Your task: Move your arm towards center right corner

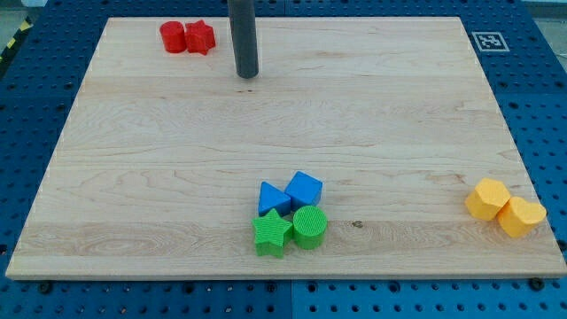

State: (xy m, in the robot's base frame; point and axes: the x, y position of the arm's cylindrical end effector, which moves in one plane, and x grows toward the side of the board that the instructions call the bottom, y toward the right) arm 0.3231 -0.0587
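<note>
My tip [247, 74] rests on the wooden board [399, 106] near the view's top, left of the middle. It touches no block. A red cylinder [173, 37] and a red star [200, 37] sit side by side to the tip's upper left. Two yellow blocks [488, 198] [521, 215] lie together at the view's right, near the bottom edge. A blue triangle [272, 198], a blue cube [304, 189], a green star [273, 233] and a green cylinder [310, 227] cluster at the bottom middle.
A black-and-white marker tag [487, 41] sits at the board's top right corner. Blue perforated table [540, 106] surrounds the board on all sides.
</note>
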